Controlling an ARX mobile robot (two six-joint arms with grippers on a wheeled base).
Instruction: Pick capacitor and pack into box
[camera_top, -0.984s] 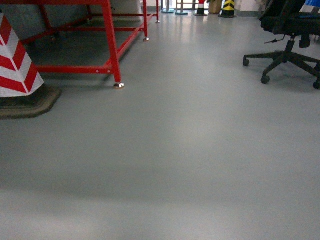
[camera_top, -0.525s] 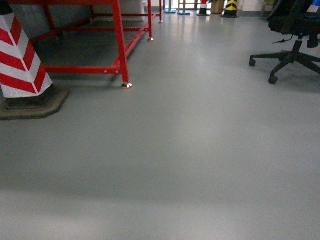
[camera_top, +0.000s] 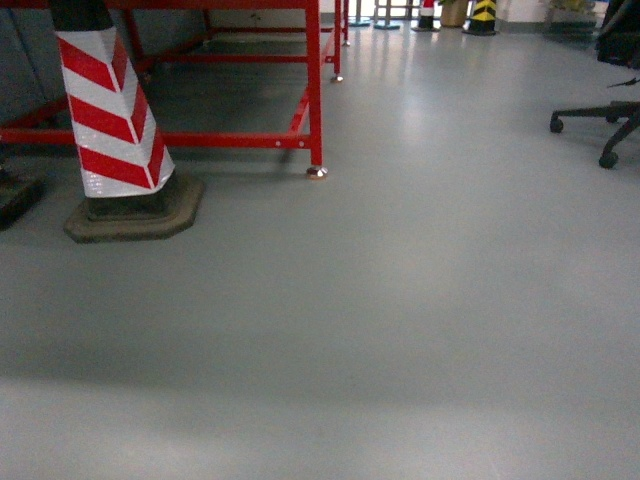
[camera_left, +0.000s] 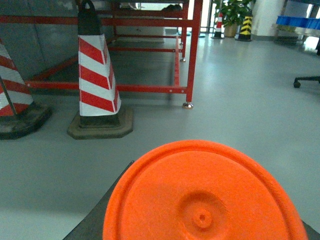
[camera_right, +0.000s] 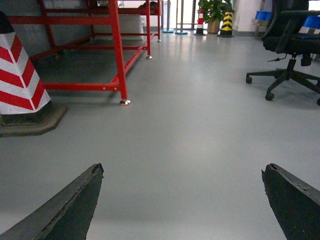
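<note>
Grey floor (camera_top: 400, 300), red frame (camera_top: 313, 90); right gripper (camera_right: 182, 205) spread wide, left gripper holding the orange capacitor.

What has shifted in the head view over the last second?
The whole scene slid rightward: the striped cone and red frame moved toward the middle, and the office chair slipped toward the right edge, so the view apparently swung left. The grey floor looks unchanged; no box is in sight, and the capacitor is in the left gripper.
</note>
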